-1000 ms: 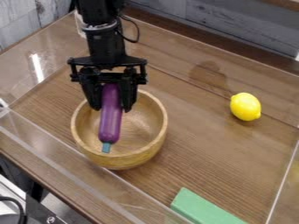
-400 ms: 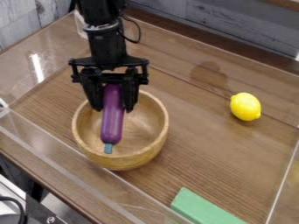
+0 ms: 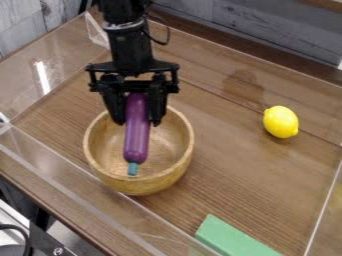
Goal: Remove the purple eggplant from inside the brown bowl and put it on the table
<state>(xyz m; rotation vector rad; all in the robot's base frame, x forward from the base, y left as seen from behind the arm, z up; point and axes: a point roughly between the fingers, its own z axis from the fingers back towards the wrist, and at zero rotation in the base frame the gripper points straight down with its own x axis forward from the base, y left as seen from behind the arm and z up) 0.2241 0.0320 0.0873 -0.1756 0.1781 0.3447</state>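
The gripper [image 3: 135, 100] clamps the eggplant [image 3: 136, 133] by its upper end, so it hangs nearly upright, stem tip down, over the bowl [image 3: 96, 158] on the table [image 3: 254, 190], with a lemon [image 3: 281, 122] well right.

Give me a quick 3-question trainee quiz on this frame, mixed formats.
1. True or false: the claw is shut on the eggplant.
2. Multiple choice: where is the lemon? A) inside the bowl B) on the table, to the right of the bowl in the picture C) on the green block
3. Fill in: the eggplant's stem tip hangs over the inside of the ____.

Key:
1. True; the eggplant hangs nearly upright between the jaws.
2. B
3. bowl
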